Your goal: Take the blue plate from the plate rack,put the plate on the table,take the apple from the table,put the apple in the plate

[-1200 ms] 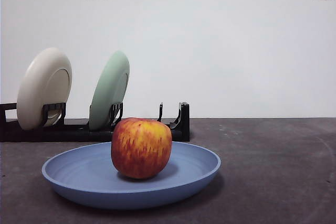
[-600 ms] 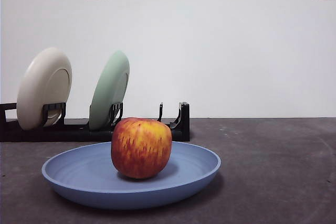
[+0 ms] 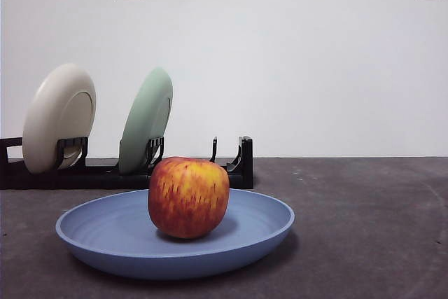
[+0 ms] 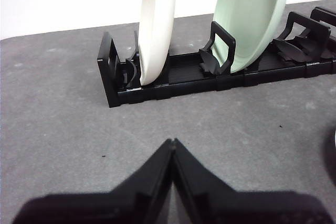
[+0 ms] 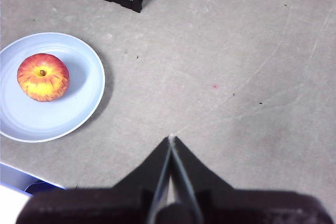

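Rack (image 3: pixel 126 169): cream plate (image 3: pixel 59 117), green plate (image 3: pixel 147 120) upright behind apple (image 3: pixel 188 197) in blue plate (image 3: pixel 175 243).
Wrists only: left gripper (image 4: pixel 172 142), right gripper (image 5: pixel 170 139) pinched closed, empty.

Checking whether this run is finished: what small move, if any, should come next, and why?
Probably none beyond keeping both arms parked. The apple sits in the blue plate on the table, and the left claw and right claw are shut, clear of both.

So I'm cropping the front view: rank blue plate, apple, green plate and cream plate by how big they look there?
1. Blue plate, widest by far, though nearest the camera.
2. and 3. Cream plate and green plate, alike in height; both stand angled and farther back, so no ranking.
4. Apple.
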You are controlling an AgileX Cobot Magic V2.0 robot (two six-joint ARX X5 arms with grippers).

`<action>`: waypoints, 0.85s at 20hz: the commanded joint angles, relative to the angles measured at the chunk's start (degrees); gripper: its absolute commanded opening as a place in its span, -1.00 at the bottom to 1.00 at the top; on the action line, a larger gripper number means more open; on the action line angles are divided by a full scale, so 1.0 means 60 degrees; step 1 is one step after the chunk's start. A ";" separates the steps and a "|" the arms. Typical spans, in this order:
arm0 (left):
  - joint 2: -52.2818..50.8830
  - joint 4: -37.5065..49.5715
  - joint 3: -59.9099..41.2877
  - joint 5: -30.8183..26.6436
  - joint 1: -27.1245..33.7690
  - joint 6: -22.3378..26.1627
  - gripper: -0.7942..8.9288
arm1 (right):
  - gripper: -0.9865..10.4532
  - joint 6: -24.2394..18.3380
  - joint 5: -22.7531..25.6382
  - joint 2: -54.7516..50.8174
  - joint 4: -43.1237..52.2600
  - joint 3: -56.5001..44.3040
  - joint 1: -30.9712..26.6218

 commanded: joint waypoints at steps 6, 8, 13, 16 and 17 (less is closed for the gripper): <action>0.0044 0.0069 -0.0098 0.0058 0.0029 0.0106 -0.84 | -0.83 -0.2135 0.0980 -0.0313 0.2014 -0.0087 -0.0707; 0.0058 0.0069 -0.0098 0.0058 0.0029 0.0106 -0.84 | -0.83 -0.3599 0.0335 -0.0721 0.3308 -0.0386 -0.1632; 0.0062 0.0069 -0.0098 0.0058 0.0029 0.0106 -0.84 | -0.83 -0.5949 -0.2331 -0.2452 0.5839 -0.2590 -0.4809; 0.0062 0.0069 -0.0098 0.0058 0.0029 0.0106 -0.84 | -0.83 -0.6481 -0.2656 -0.3730 0.7253 -0.4390 -0.6054; 0.0062 0.0069 -0.0098 0.0058 0.0029 0.0106 -0.84 | -0.83 -0.6488 -0.2656 -0.3967 0.7493 -0.4794 -0.6251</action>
